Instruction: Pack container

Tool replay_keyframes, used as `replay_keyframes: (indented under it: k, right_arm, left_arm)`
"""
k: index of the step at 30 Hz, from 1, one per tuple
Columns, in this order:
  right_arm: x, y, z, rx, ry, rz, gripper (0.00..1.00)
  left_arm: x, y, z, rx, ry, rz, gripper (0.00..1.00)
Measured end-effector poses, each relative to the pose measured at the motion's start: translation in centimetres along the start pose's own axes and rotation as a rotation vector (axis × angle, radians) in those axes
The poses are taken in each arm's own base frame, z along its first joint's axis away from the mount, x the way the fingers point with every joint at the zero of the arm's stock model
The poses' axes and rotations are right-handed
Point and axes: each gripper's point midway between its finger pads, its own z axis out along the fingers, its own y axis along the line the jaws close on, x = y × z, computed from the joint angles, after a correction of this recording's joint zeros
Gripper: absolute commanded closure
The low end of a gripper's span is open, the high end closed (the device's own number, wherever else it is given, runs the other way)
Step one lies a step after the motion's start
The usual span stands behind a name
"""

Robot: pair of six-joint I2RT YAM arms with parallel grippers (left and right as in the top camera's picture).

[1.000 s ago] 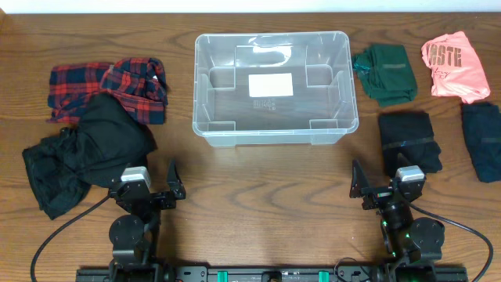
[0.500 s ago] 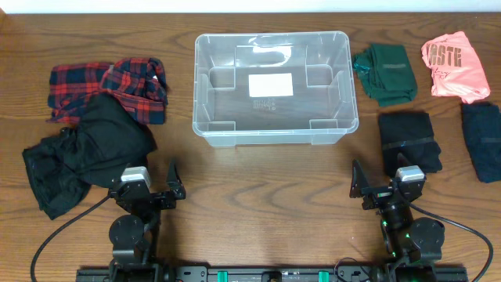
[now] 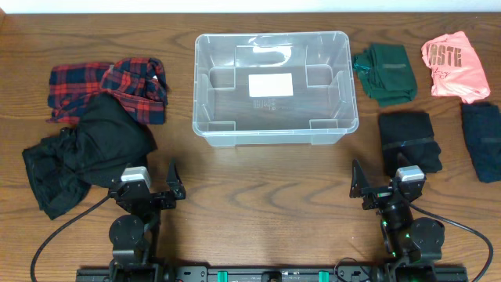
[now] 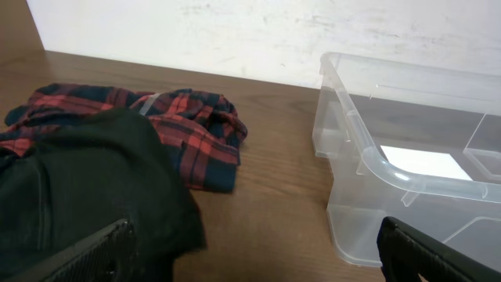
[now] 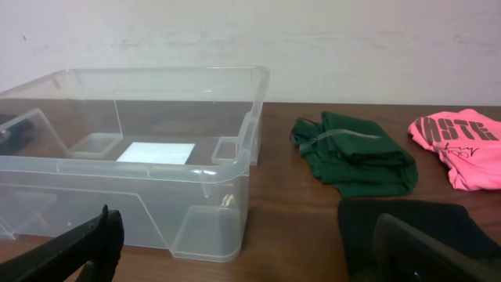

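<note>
Two grippers rest near the front edge of the table, and we see both with jaws spread wide, gripping nothing: the left gripper (image 3: 154, 188) just beside a black garment (image 3: 86, 153), the right gripper (image 3: 376, 188) near folded black cloth (image 3: 409, 141). The container (image 3: 274, 135) stands upright at the table's middle, well apart from both. We find a plaid shirt (image 3: 109, 86) to its left, and a green garment (image 3: 385, 73), a pink shirt (image 3: 456, 65) and navy cloth (image 3: 481, 141) to its right.
</note>
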Motion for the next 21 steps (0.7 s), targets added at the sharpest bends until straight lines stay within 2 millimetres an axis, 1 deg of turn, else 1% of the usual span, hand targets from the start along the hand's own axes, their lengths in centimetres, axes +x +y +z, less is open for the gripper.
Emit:
replay_keyframes:
  k: [7, 12, 15, 16, 21]
  right_arm:
    - [0.0, -0.1, 0.0, 0.003, 0.000, -0.001, 0.01]
    - [-0.8, -0.9, 0.0, 0.054, -0.035, -0.008, 0.01]
    - [-0.6, -1.4, -0.1, 0.084, -0.025, -0.026, 0.01]
    - [-0.8, -1.5, -0.1, 0.091, -0.036, -0.031, 0.01]
    - [-3.7, -1.4, -0.3, 0.093, -0.154, -0.053, 0.01]
  left_arm:
    - [0.0, 0.0, 0.0, 0.000, 0.000, 0.000, 0.02]
    - [0.0, 0.0, 0.0, 0.000, 0.000, 0.000, 0.02]
    - [0.0, 0.0, 0.0, 0.000, 0.000, 0.000, 0.02]
    - [0.0, 0.0, 0.0, 0.000, 0.000, 0.000, 0.02]
    - [0.0, 0.0, 0.0, 0.000, 0.000, 0.000, 0.02]
